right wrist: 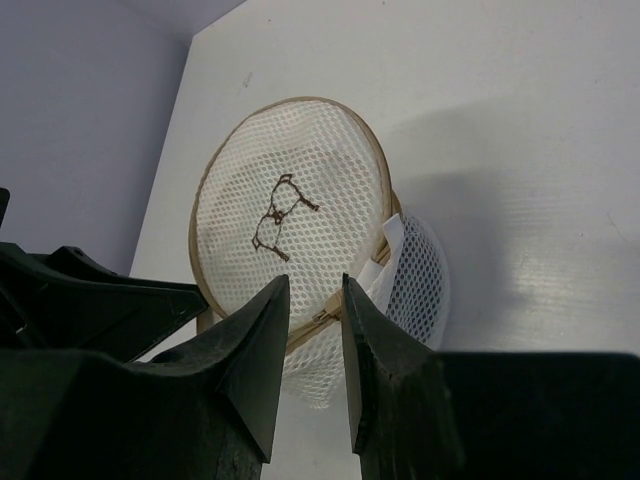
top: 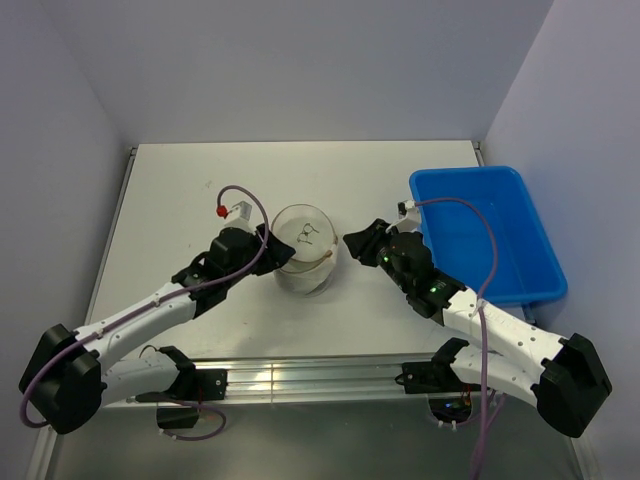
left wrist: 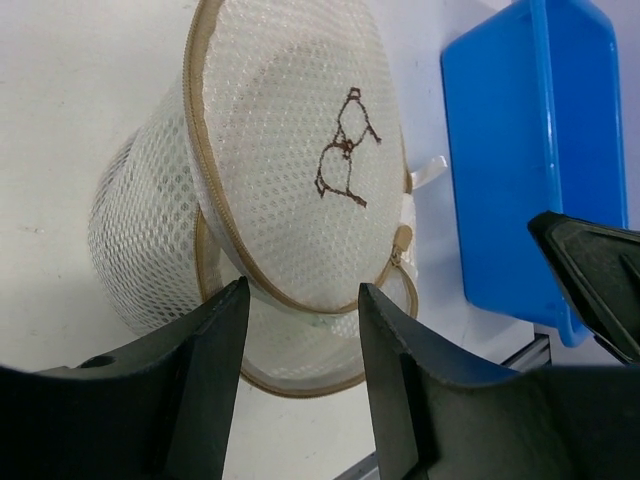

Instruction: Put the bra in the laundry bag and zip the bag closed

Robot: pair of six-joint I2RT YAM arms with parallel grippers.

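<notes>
left end effector (left wrist: 300, 300): jaws apart, astride laundry bag (left wrist: 280, 170) rim
right end effector (right wrist: 308, 290): slightly open, just right of bag
room: table (top: 180, 200) extends upper left; blue bin (top: 520, 215) at right edge

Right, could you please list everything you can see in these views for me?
laundry bag: one, cream-white mesh, mid-table between the two pincers
zip rim: one, tan, around the bag's round lid
mark: one, brown, on the lid
bin: one, blue, right side of the table
table: one, white, under everything
cables: two, purple-grey, one looped along each arm
arms: two, white and black, bases at the near edge
left pincer: one, black, at the bag's left side, jaws apart
right pincer: one, black, at the bag's right side, jaws narrowly apart, grip unclear
</notes>
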